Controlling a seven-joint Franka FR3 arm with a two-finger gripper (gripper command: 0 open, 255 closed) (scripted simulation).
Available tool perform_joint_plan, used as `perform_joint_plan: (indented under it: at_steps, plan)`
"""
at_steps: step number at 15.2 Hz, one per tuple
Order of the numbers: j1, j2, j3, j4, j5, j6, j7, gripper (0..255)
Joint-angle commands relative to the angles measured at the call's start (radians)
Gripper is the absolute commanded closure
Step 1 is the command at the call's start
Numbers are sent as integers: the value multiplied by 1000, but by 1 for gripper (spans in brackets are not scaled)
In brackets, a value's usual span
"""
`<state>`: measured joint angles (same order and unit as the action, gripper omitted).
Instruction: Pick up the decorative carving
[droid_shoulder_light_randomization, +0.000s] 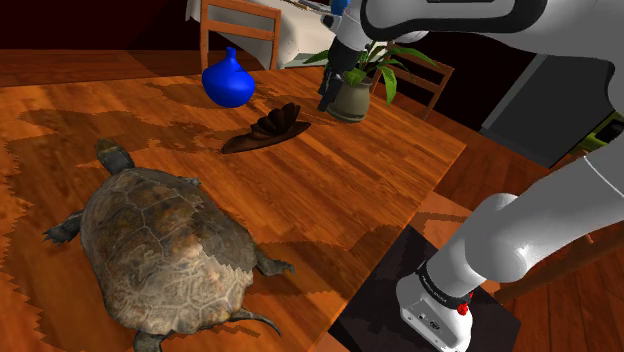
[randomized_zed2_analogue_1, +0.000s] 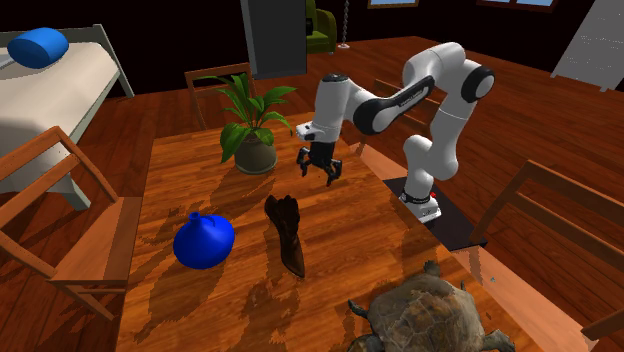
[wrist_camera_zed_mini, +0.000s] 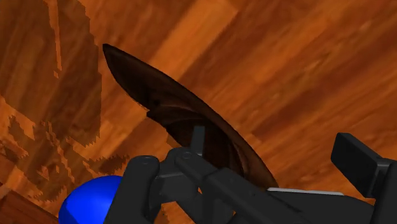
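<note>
One dark carving (randomized_zed2_analogue_1: 285, 238) lies flat on the table (randomized_zed2_analogue_1: 350, 240), second exterior view: 3 o'clock of blue vase (randomized_zed2_analogue_1: 203, 241), long axis 12-to-6, narrow tip at 6. Gripper (randomized_zed2_analogue_1: 320, 175) hovers at carving's 1 o'clock, fingers spread, empty.

The white arm (randomized_zed2_analogue_1: 437, 120) stands upright at the second exterior view's right, bends at the elbow and reaches left. Its wrist turns downward; the black gripper (randomized_zed2_analogue_1: 320, 172) points down, fingers (wrist_camera_zed_mini: 357, 162) spread apart, clasping nothing.
</note>
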<state>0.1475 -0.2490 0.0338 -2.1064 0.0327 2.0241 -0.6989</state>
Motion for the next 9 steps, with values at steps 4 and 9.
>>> perform_joint_plan:
  at_steps: [4,9]
  plan:
    - [34,181,14,128,-10,66,-160,0]
    - [63,333,43,251,-27,108,-292,0]
